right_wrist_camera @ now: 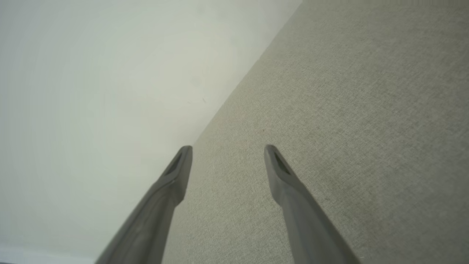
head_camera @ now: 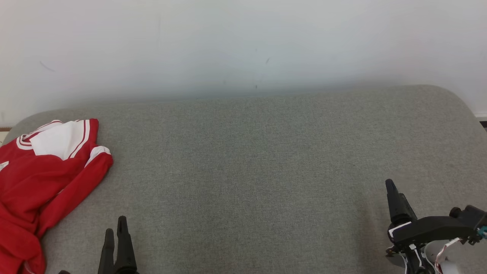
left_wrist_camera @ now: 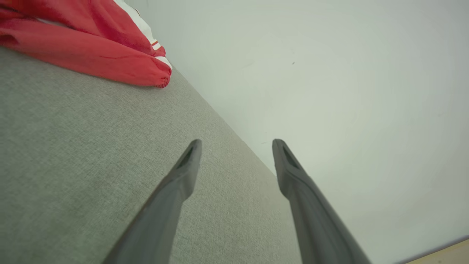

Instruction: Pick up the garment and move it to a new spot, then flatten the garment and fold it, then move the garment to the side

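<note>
Garment (head_camera: 45,171): red, smooth sports-type fabric with a white shoulder panel, thin white-and-red stripes at the neck rim and a white band on one sleeve. Lies crumpled in soft folds at 9 o'clock of the head view, on the left end of the worktop (head_camera: 266,160). Runs out of frame at the left and lower-left edges. One long tube-shaped sleeve slants from 9 toward 7 o'clock.

Worktop: grey woven cloth cover with a fine flecked weave, matte and flat, rounded at the far corners. Meets a plain white wall (head_camera: 243,45) along the far edge at 12 o'clock. A few faint dark marks on the wall.

Left gripper (head_camera: 115,228): at 7 o'clock of the head view, near the sleeve but apart from it. Two long dark tapered fingers (left_wrist_camera: 176,183), tips toward 12 o'clock. In the left wrist view, matte grey with a slot-like hollow at each tip, spread wide, released, over bare weave. Same view: garment at 11 o'clock, red sleeve ending in a gathered cuff, well apart from the fingertips.

Right gripper (right_wrist_camera: 228,148): in the right wrist view, fingers spread wide, released, above grey cloth near the wall edge. In the head view at 4 o'clock: black body, white markings, red-and-white wiring, one pointed finger toward 12 o'clock. Well apart from the garment, across the worktop.
</note>
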{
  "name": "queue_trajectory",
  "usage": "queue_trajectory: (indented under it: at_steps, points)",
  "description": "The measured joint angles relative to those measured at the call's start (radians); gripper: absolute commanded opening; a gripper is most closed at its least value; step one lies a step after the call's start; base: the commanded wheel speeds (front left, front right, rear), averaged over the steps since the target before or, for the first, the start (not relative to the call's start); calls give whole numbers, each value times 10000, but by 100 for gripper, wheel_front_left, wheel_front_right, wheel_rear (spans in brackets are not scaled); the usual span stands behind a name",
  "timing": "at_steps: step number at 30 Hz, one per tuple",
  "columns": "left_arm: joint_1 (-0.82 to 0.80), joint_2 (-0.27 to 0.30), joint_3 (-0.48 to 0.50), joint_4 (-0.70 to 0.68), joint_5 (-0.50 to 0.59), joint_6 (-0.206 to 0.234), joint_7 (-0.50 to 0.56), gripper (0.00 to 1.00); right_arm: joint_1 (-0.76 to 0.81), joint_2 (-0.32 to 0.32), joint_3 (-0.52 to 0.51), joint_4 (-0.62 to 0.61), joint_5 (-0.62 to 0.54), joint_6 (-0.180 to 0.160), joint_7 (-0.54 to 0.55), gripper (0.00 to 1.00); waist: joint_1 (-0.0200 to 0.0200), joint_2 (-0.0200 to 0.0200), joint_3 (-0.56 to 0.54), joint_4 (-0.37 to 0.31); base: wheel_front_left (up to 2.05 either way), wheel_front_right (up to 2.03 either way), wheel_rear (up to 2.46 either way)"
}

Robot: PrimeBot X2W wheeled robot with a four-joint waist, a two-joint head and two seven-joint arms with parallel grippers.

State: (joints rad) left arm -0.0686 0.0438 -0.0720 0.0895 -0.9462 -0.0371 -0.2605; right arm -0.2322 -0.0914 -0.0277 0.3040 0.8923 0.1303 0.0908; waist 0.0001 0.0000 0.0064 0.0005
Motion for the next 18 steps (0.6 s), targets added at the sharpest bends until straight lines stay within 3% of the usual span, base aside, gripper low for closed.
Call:
queue_trajectory:
  at_steps: [18]
  points:
    - [283,119,35,-328,3935,838,0,100,173,-54,1262,-389,-3572,0,-1066,100,0,0,-45,15,0,0,0]
